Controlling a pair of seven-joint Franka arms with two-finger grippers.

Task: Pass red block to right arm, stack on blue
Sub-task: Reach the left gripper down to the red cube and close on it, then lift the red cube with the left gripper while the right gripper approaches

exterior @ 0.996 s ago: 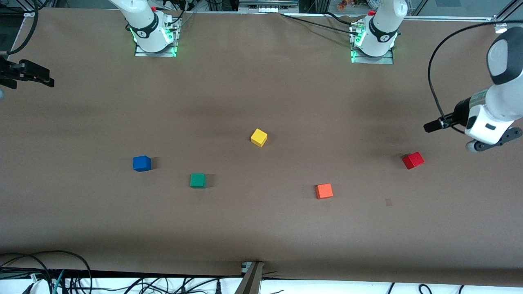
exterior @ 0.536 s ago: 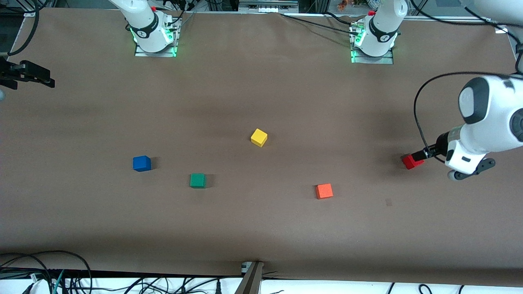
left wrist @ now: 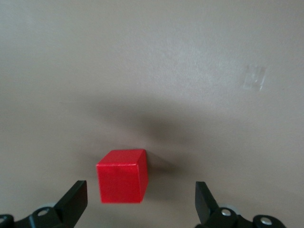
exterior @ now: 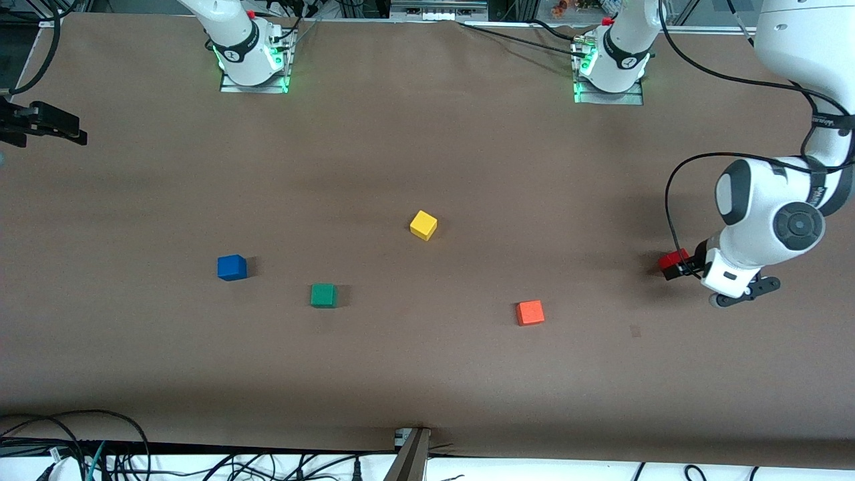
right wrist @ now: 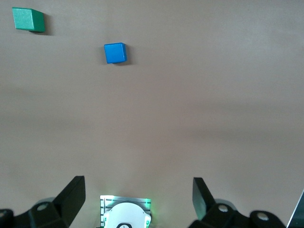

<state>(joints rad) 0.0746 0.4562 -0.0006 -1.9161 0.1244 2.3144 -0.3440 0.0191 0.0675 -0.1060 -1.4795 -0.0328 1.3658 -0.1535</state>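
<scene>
My left gripper (left wrist: pixel 140 202) hangs spread over the small red wooden cube (left wrist: pixel 122 175), ready to pinch it; my right gripper (right wrist: pixel 137 199) waits spread, well apart.

right gripper (right wrist: pixel 137 202) open above table (right wrist: pixel 190 118); blue cube (right wrist: pixel 115 52) beside green cube (right wrist: pixel 28 20).

Even, diffuse overhead light covers the brown tabletop (exterior: pixel 427 153) — no glare, only faint darker bands across it. The red block (left wrist: pixel 122 176) casts a soft, broad shadow in the left wrist view, where colours look paler and slightly hazy. Green lamps glow at both arm bases — the front view stays sharp.
</scene>
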